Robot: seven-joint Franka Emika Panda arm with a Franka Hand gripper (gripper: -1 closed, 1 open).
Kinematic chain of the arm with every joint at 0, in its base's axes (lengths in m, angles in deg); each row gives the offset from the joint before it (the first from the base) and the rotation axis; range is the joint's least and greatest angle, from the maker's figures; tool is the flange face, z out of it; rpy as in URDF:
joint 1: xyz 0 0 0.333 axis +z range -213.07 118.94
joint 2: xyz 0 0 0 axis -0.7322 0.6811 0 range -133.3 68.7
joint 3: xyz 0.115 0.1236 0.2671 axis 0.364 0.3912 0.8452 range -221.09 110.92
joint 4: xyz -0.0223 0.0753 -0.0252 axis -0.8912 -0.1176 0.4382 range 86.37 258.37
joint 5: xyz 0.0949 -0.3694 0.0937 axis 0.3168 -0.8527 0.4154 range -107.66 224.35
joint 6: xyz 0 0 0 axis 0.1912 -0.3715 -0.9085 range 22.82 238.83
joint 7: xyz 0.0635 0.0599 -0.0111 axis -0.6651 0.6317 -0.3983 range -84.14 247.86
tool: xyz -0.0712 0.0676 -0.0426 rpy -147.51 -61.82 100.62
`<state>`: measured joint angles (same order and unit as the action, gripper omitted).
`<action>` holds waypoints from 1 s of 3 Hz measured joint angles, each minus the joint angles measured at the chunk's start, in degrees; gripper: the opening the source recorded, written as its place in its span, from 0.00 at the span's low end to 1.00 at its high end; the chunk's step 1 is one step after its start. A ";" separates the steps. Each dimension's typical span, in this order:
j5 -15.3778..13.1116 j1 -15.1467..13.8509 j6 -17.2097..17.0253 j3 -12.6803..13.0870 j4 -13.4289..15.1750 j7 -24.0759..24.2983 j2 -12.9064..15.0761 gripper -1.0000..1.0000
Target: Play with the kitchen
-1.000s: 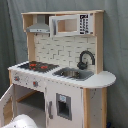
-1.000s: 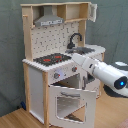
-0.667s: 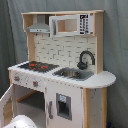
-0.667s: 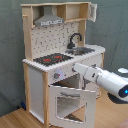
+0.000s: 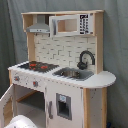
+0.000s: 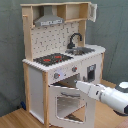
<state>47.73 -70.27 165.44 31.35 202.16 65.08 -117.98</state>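
While the oven door (image 6: 67,102) hangs partly open on the kitchen (image 6: 62,60), the chief risk, as I judge it, is the arm (image 6: 107,95) pushing too hard or at a slant against the door's top edge. That could strain the hinge, or shove the whole toy back, since it is light and stands free on the wooden floor (image 6: 15,120). A glancing contact could also let the door swing shut or swing fully open.

The kitchen stands upright against a grey curtain (image 5: 10,35) in both exterior views, with its red-ringed hob (image 6: 52,59), sink (image 6: 82,50) and black faucet (image 6: 75,39) on the counter and the grey range hood (image 6: 48,19) above. In the second exterior view the arm comes in from the second exterior view's right, its white forward end reaching to the upper right corner of the door, just below the knobs (image 6: 65,73).

The gripper (image 6: 80,85) lies at or against that corner, but I cannot tell whether it is spread, closed or clamped on the door edge. In the first exterior view only a white rounded part of the arm (image 5: 22,121) shows, at the bottom.
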 joint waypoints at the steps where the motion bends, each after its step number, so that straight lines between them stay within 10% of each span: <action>1: 0.02 0.39 1.29 1.78 -0.02 5.53 0.01 1.00; 3: 0.04 0.38 1.84 5.09 0.16 18.58 0.23 1.00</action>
<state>47.76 -69.89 167.28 36.44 202.31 83.65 -117.75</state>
